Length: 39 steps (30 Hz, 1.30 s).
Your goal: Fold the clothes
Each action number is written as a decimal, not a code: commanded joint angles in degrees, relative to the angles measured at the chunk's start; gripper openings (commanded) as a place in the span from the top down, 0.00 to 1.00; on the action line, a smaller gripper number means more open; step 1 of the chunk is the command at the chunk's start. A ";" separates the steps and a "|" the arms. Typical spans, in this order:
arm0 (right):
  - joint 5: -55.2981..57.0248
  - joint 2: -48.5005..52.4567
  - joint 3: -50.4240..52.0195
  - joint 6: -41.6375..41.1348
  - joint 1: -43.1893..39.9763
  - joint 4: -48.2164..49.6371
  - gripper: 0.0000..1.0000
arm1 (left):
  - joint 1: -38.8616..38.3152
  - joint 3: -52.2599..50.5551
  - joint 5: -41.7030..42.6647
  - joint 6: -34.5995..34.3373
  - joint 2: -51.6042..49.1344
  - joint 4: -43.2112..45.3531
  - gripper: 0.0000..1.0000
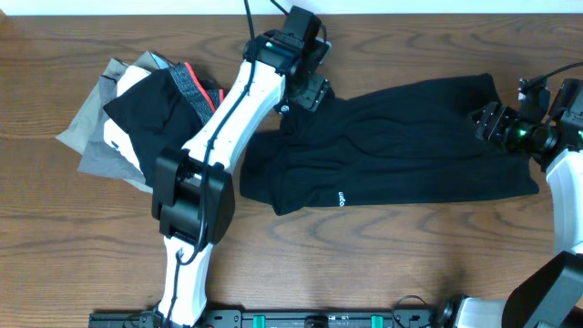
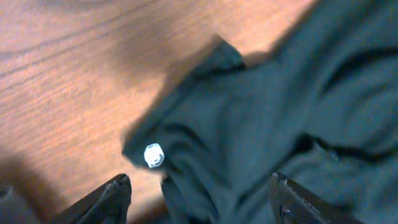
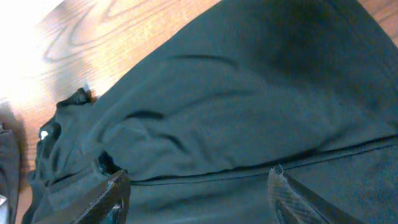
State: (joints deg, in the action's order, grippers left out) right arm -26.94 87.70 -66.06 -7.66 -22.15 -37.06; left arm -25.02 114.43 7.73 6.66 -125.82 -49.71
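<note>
Seeing plain black thin-fabric short-sleeved shirt [image 1: 401,146] crumpled centre-right of frame on wooden table [image 1: 410,260], left gripper [image 1: 306,93] spread wide over its upper-left corner, right gripper [image 1: 485,123] spread wide at its right end.

Bright even overhead view, left wrist view soft and blurry, white glare on the table [image 3: 37,43], shirt [image 2: 261,112] detail murky.

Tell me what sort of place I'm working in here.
Probably a robotics test bench for laundry folding: a left arm and right arm at a wooden table, a black shirt spread on it, and a pile of clothes beside.
</note>
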 commanded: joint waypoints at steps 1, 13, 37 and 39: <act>0.17 0.17 -0.90 -0.66 0.85 0.04 0.32 | 2.01 0.13 3.72 2.75 -5.84 2.08 0.27; 0.17 0.17 -0.68 -0.66 0.87 -1.70 0.33 | 4.59 0.13 4.81 4.48 -11.13 8.76 0.27; 0.20 0.17 -0.61 -0.66 0.85 -2.82 0.34 | 4.57 2.54 5.35 4.44 -10.78 10.32 0.94; 0.20 0.17 -0.61 -0.63 0.85 -2.56 0.34 | 4.48 3.69 5.33 4.44 -8.74 9.77 0.94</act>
State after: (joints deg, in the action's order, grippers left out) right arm -26.94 87.72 -66.06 -7.66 -22.15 -39.79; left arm -20.67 114.83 13.17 11.14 -138.96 -39.57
